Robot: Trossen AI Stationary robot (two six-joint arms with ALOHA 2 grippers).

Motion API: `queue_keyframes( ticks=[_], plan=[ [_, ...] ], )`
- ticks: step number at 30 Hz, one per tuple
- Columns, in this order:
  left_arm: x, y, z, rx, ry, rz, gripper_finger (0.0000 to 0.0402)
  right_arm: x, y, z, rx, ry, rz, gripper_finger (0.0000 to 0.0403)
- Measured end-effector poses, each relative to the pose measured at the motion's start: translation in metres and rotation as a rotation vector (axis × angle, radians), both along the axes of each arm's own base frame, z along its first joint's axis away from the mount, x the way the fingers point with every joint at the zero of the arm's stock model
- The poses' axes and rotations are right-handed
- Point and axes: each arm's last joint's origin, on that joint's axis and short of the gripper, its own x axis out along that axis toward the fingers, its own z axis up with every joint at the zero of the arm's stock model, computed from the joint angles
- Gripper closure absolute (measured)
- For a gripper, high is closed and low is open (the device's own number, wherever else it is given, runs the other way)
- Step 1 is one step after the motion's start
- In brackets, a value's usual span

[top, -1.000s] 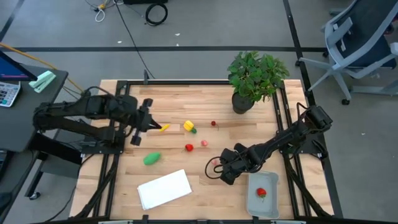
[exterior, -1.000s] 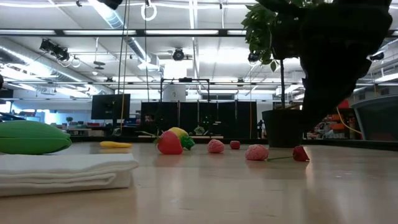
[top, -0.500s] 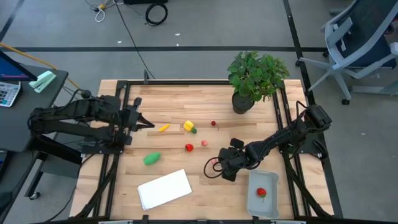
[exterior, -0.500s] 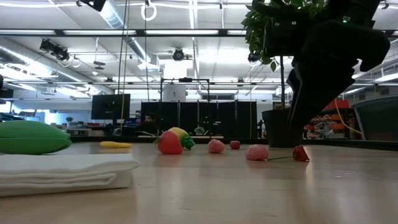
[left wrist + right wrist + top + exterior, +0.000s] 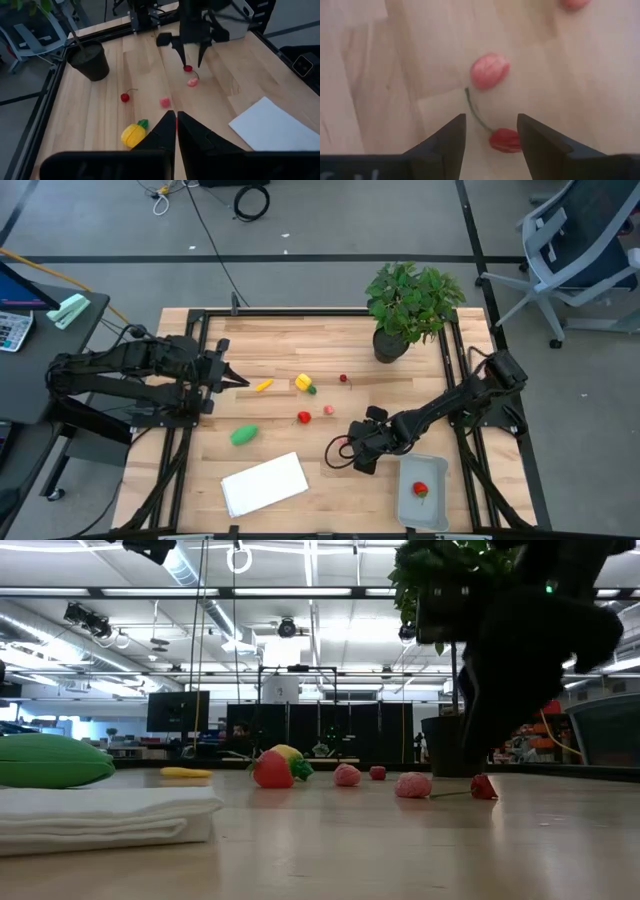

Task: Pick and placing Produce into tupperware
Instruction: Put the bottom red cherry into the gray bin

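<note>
Right gripper (image 5: 349, 450) hangs low over the middle of the table (image 5: 280, 340), fingers (image 5: 445, 137) about half open and empty, and right between them lies a small red cherry-like piece (image 5: 505, 140) on a thin green stem, with a pink piece (image 5: 490, 70) at the stem's other end, just ahead of the fingertips. From the left wrist view the same pair shows under that gripper: red piece (image 5: 187, 68) between the two dark tips, pink one (image 5: 192, 82) just beside. There is some bare wood around this gripper, but the tupperware and pink piece are close by, so it does not have open room on every side.

The tupperware (image 5: 422, 492) sits just behind and to one side of the right gripper, near the table's front edge and right rail, with one red strawberry (image 5: 421, 490) already inside it.

Left gripper (image 5: 238, 379) waits near the table's left rail, fingers pressed together with nothing between them. Just ahead of its tips lies a yellow-orange piece (image 5: 263, 385), then the yellow piece with a green tip (image 5: 305, 384), a small red cherry (image 5: 343, 378), a red strawberry (image 5: 304, 417) and a tiny pink piece (image 5: 328, 410), all loosely scattered with gaps between. The green oval (image 5: 244, 435) lies apart from them, near the white sheet (image 5: 264, 484) by the front edge. The potted plant (image 5: 408, 305) stands at the far edge, well clear of both grippers
</note>
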Motion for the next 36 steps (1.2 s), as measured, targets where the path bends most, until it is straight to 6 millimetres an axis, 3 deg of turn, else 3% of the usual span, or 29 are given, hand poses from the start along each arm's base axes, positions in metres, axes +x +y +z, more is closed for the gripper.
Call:
queue_keyframes(
  ticks=[7, 15, 22, 26, 34, 36],
  plan=[
    [0.000, 0.000, 0.000, 0.000, 0.000, 0.000, 0.0385, 0.004, 0.002, -0.023, -0.045, 0.055, 0.042, 0.0218],
    [0.000, 0.000, 0.000, 0.000, 0.001, 0.001, 0.0371, 0.007, 0.003, -0.021, -0.030, 0.026, 0.041, 0.0218],
    [0.000, 0.000, 0.000, 0.000, 0.003, 0.001, 0.0376, 0.008, 0.005, -0.032, -0.016, 0.056, 0.049, 0.0228],
    [0.000, 0.000, 0.000, 0.000, 0.003, 0.001, 0.0384, 0.009, 0.005, -0.031, -0.010, 0.050, 0.048, 0.0261],
    [0.000, 0.000, 0.000, 0.000, 0.004, 0.001, 0.0377, 0.012, 0.006, -0.026, 0.046, -0.007, -0.001, 0.0383],
    [0.000, 0.000, 0.000, 0.000, 0.004, 0.001, 0.0374, 0.012, 0.007, -0.026, 0.043, -0.018, -0.015, 0.0394]
  ],
)
